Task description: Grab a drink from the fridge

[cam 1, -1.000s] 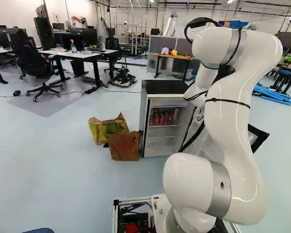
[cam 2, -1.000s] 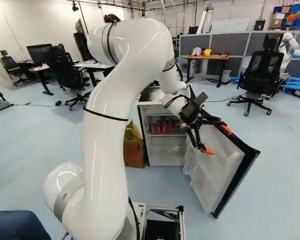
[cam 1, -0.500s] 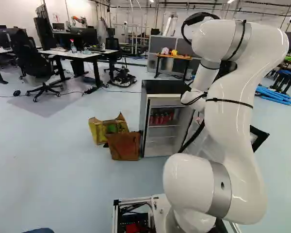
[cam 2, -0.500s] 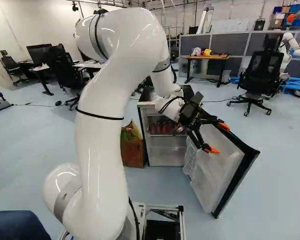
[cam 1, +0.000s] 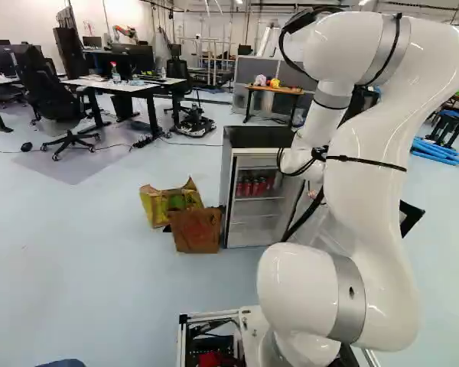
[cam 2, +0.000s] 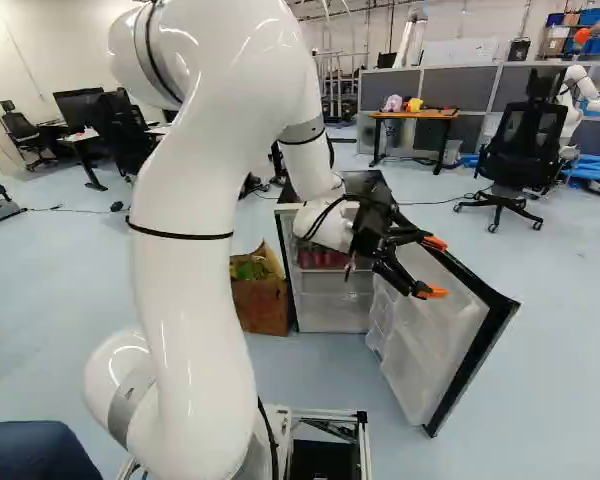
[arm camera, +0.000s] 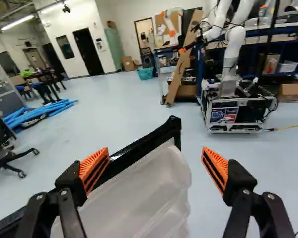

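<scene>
Small upright fridge with a flat black top (cam 1: 260,138) and pale, smooth sides is standing ahead of the base, serving as landmark. Red, shiny, cylindrical cans (cam 1: 255,186), the drinks, are standing in a row on an upper shelf inside the fridge.

Black-rimmed door with a moulded, milky plastic lining (cam 2: 430,345) is hanging open, angling out from the fridge at the right of the right base view; its lining is showing ribbed, rounded bins.

Glossy white, tubular arm (cam 2: 195,300) is reaching out toward the fridge. Black two-fingered gripper with ridged orange pads (cam 2: 432,267) is hovering beside the fridge, by the door's upper part. Its fingers are standing wide apart; the door's black rim is running ahead of them, passing behind one pad. Whether either is touching the door, I cannot tell.

Creased brown paper bag (cam 1: 196,232) is slumping just beside the fridge, a yellow-green bag (cam 1: 157,200) leaning open-mouthed behind it. Wooden-topped table (cam 1: 279,89) is standing beyond the fridge, near grey partition panels (cam 2: 470,88).
</scene>
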### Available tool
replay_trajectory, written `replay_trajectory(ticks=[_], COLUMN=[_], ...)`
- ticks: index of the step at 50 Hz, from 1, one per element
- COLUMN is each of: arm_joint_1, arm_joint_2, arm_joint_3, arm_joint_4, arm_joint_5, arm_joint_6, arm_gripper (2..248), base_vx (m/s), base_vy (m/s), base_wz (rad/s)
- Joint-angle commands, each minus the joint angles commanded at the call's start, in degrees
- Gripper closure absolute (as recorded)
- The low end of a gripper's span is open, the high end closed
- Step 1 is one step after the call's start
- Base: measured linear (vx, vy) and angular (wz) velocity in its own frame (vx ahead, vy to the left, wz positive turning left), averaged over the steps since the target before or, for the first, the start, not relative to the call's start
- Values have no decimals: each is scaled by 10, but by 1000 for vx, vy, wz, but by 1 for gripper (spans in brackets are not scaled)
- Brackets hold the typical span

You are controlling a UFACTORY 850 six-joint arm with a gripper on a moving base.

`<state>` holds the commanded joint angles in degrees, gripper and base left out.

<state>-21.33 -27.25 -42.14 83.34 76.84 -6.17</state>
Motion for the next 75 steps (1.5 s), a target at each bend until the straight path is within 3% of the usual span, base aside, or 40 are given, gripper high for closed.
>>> replay_trajectory(ticks=[42,53,75], arm_joint_1=[40,42,41], arm_joint_2=[103,100,59], arm_joint_3=[167,186,181], arm_joint_4=[-253,-319,-452], arm_joint_5=[-25,-31,-44], arm_joint_6=[0,0,0], arm_gripper=[3,3,3], base_vx=[0,0,0], base_vy=[0,0,0], base_wz=[0,0,0])
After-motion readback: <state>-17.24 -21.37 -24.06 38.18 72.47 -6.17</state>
